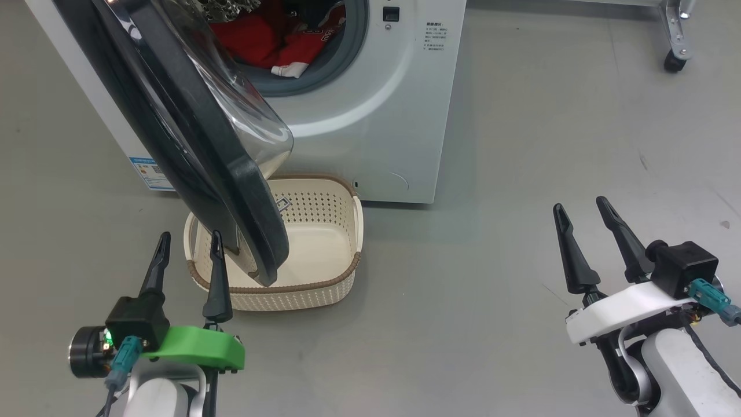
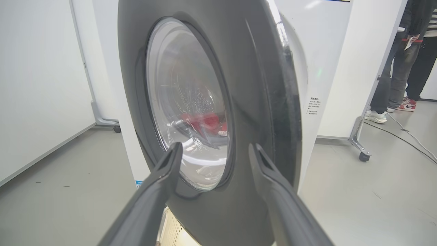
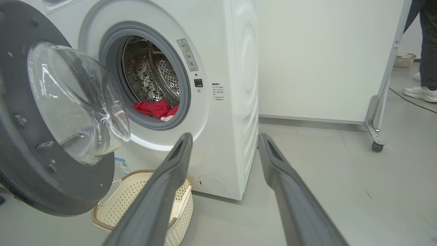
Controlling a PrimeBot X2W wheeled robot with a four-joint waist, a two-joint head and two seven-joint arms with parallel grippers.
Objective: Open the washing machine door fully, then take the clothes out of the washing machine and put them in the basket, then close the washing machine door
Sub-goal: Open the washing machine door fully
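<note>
Head view is showing the washing machine door hanging partly open over the cream basket, probably blocking it. The red clothes are lying inside the washing machine. The left gripper and right gripper are hovering spread, holding nothing.

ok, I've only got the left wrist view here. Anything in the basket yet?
Observer: No. From the head view the basket is bare inside; the clothes lie in the washing machine, at the opening's lower edge.
Operator: Is the door clear of the basket?
Observer: The washing machine door stands partly open, and its lower rim hangs over the basket's left half. I can't tell whether they touch.
</note>
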